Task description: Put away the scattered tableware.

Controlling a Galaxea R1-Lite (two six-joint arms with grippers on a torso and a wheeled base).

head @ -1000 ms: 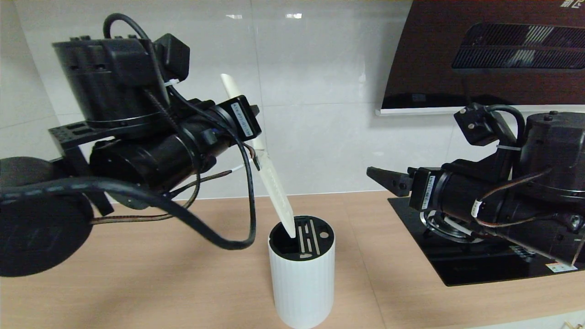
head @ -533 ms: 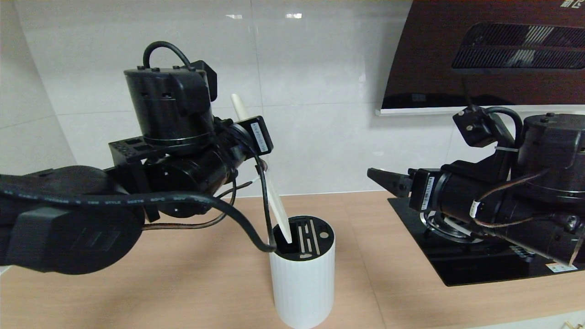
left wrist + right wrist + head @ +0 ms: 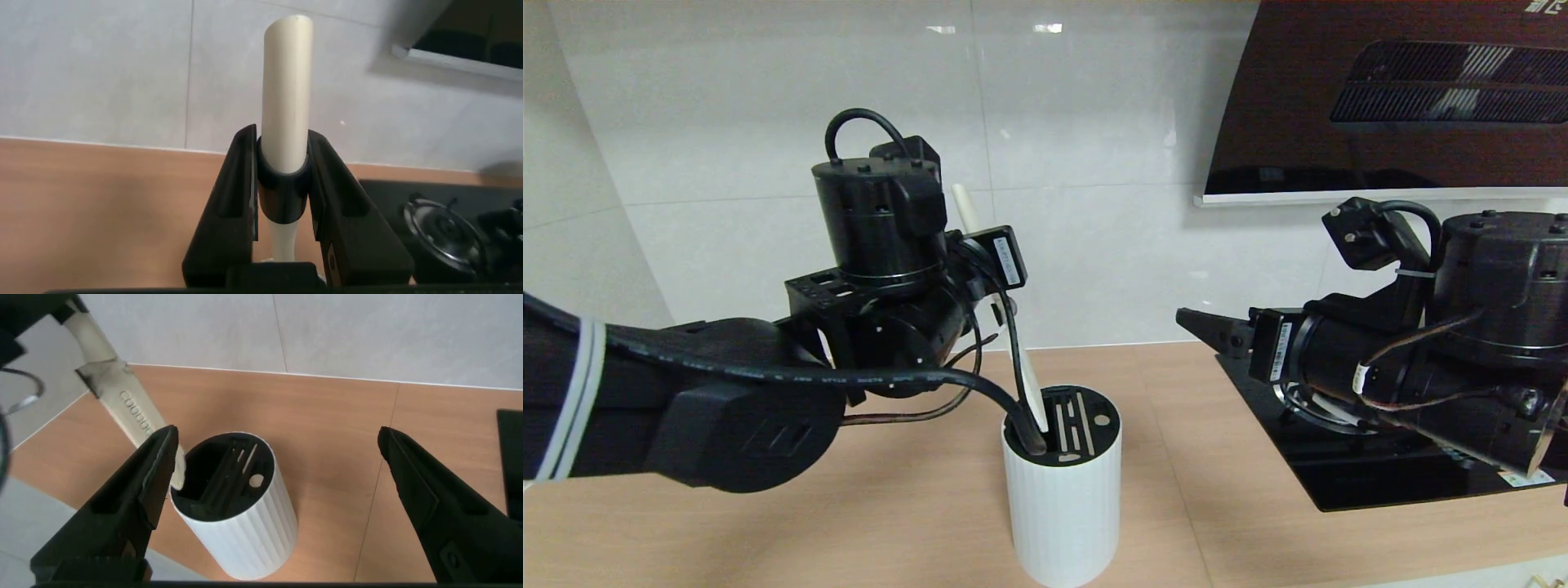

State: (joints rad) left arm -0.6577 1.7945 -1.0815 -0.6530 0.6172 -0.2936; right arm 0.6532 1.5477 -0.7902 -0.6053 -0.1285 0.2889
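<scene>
white knife (image 3: 135, 416) tip in holder (image 3: 1062, 506) | left jaws clamp its handle | right jaws wide | blade print unreadable

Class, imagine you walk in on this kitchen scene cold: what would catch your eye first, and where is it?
First, the left hand gripping a cream knife by its handle, blade tip down inside the white ribbed holder on the wooden counter. Next, the right hand, open, hovering over the black hob at the right.
</scene>
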